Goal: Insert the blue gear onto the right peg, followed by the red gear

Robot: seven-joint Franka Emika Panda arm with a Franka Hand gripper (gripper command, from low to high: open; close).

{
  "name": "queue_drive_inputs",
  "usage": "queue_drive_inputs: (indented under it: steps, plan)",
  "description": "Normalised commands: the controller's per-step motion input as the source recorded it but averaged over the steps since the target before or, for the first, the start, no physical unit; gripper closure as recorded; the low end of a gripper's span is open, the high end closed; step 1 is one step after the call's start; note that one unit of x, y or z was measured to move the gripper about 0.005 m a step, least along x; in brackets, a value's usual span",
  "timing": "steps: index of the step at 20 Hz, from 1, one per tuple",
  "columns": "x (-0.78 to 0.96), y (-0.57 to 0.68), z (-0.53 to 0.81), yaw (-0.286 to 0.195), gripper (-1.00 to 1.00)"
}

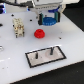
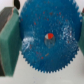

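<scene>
In the exterior view the blue gear (image 1: 49, 20) hangs between the fingers of my gripper (image 1: 49, 19), above the white table at the back. The wrist view is filled by that same blue gear (image 2: 48, 40), a toothed disc with a small red dot at its hub, and grey-green fingers (image 2: 9, 42) press on its edge. The red gear (image 1: 39, 34) lies on the table, in front of the gripper toward the exterior view's left. Nearer the front sits the grey black-framed plate (image 1: 45, 60) with two dark pins; the right peg (image 1: 51, 51) stands upright.
A beige and white block (image 1: 19, 27) stands at the exterior view's left. The table's far edge and a dark background run behind the arm (image 1: 47, 5).
</scene>
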Motion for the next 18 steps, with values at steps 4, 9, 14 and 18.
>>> queue_drive_inputs:
  steps: [4, 9, 14, 18]
  plan:
    - [0.89, -0.12, 0.32, 0.0, 1.0]
    - [0.9, -0.13, 0.29, 0.0, 1.0]
    - [0.83, -0.13, 0.11, 0.0, 1.0]
    - [0.69, -0.14, 0.0, 0.0, 1.0]
